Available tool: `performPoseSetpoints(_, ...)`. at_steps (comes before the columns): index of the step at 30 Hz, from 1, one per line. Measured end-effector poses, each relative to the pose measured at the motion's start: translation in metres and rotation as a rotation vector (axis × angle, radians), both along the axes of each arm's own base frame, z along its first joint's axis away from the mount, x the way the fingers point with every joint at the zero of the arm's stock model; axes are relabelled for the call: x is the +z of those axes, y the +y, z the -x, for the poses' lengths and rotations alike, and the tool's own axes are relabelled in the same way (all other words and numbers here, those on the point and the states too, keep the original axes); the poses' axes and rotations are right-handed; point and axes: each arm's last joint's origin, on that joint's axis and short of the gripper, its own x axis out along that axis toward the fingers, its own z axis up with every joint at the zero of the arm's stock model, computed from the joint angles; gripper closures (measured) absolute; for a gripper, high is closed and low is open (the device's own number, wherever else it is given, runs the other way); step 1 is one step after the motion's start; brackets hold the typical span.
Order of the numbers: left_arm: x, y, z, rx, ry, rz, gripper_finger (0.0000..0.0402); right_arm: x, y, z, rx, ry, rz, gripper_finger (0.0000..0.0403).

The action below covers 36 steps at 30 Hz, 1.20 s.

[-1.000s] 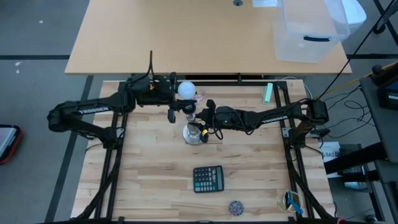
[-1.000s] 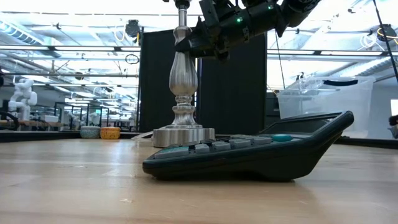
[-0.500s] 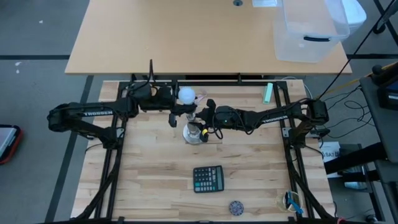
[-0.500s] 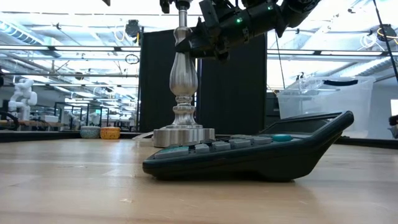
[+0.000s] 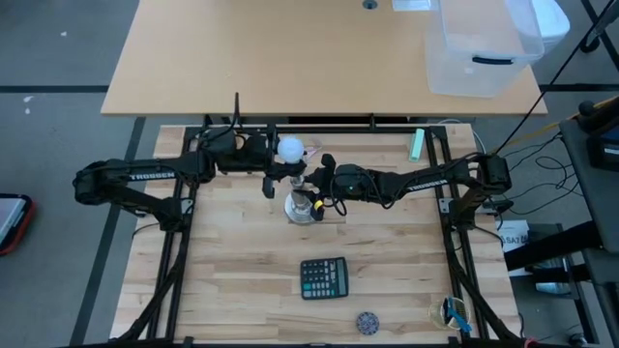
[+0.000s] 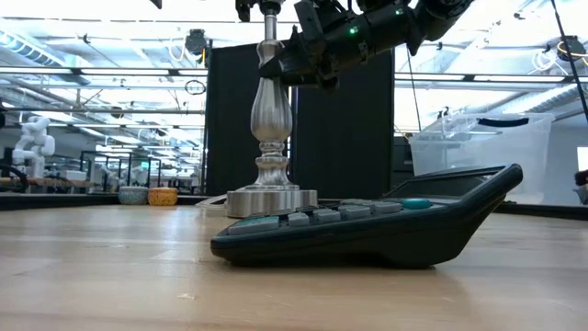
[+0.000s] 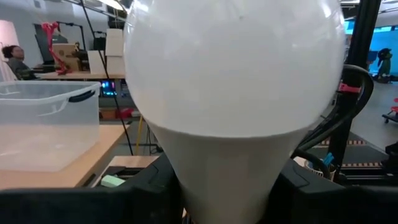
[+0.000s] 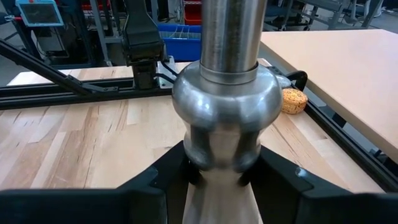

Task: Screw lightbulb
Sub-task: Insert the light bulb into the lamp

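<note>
Frosted white, the lightbulb (image 5: pixel 289 148) sat clenched in the left hand (image 5: pixel 274 155), which had lowered it slightly to just over its socket, ready for threading. The right hand (image 5: pixel 319 182) gripped the stand's stem. One bulb, one stand, one calculator (image 5: pixel 324 277) on the bench (image 5: pixel 232 280).

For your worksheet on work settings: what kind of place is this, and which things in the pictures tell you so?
Probably a robotics lab or workshop. Two arms are mounted on a framed wooden table, a white robot stands beyond among benches, and cables trail beside the rig.
</note>
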Motion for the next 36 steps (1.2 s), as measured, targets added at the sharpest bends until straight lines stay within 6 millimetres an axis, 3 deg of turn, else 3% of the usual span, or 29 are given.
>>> performPoseSetpoints(13,-0.001,0.000,0.000,0.001,0.005,-0.001,0.0255,0.000,0.000,0.000,0.001,0.005,0.000,0.0211)
performPoseSetpoints(26,0.000,0.000,0.000,0.002,0.001,-0.002,0.0255,0.000,0.000,0.002,0.002,0.021,0.007,0.0203)
performPoseSetpoints(36,0.000,0.000,0.000,0.010,-0.007,-0.003,0.0255,0.026,0.001,0.022,-0.001,0.046,0.045,0.0203)
